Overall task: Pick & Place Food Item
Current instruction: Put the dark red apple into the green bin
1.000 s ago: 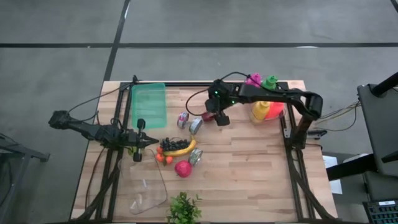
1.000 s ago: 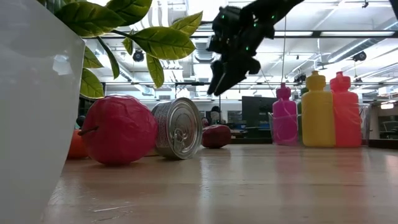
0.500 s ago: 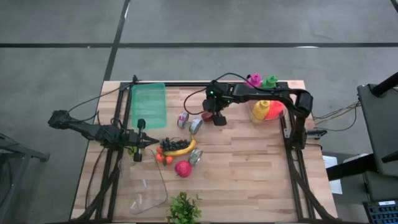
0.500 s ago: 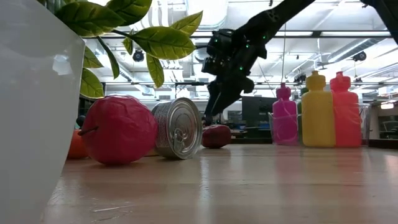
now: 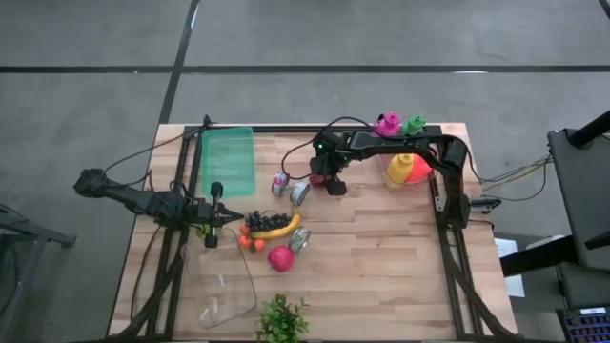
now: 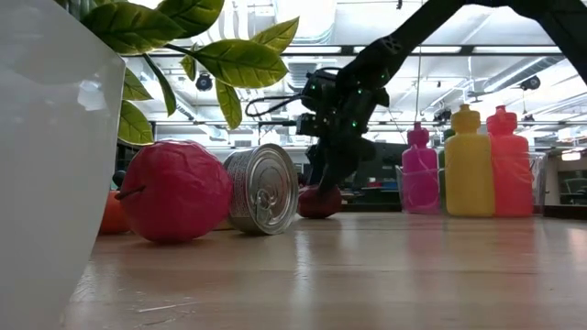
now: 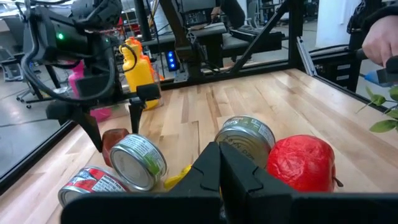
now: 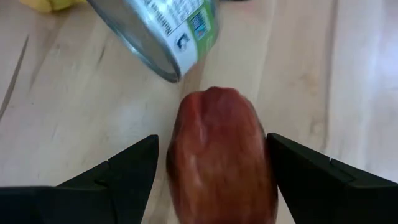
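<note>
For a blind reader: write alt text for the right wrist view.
A dark red fruit lies on the wooden table between the right gripper's two open dark fingers, one on each side and not touching it. Just beyond the fruit lies a tin can on its side.

Right pincer [image 8: 211, 162] is down over the dark red food item [image 8: 219, 155], open fingers with a slim gap on each side; a tipped can [image 8: 163, 31] lies just beside the item, blocking that side. Bottles [image 5: 404, 170] crowd the table [image 5: 381, 257] near the right arm. The near right stretch of table is bare; fruit [image 5: 272, 229] and cans cluster mid-table.
</note>
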You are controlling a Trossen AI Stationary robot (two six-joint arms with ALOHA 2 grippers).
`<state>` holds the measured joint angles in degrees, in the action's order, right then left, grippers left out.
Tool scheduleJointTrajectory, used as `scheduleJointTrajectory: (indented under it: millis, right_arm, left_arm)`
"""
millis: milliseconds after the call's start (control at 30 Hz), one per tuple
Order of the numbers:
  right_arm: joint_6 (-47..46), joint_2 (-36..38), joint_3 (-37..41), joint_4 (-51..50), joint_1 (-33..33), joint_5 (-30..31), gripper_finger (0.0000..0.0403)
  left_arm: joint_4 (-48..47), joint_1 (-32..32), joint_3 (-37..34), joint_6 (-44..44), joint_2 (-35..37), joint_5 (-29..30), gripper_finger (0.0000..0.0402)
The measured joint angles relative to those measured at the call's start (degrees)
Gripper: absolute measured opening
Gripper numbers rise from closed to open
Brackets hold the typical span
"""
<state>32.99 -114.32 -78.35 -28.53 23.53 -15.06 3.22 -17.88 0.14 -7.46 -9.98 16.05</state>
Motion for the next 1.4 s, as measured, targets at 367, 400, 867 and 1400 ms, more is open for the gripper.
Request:
scheduleJointTrajectory:
  millis: [367,400,867,1400]
  right_arm:
    - [-0.93,-0.42,0.02,0.04,0.09,-0.01,0.0294]
    - [-1.42,-0.43,0.02,0.02,0.09,-0.01,0.0294]
    - [-2.89,-0.68,0.45,0.03,0.12,1.0,0.0294]
    - [-2.99,-0.68,0.46,0.02,0.11,1.6,0.0224]
  left_arm:
    - [0.0,0.02,0.0,0.02,0.0,-0.02,0.0]
    - [0.0,0.02,0.0,0.02,0.0,-0.02,0.0]
    - [0.0,0.02,0.0,0.07,0.0,-0.04,0.0]
    - [0.0,-0.01,0.0,0.15,0.0,-0.04,0.0]
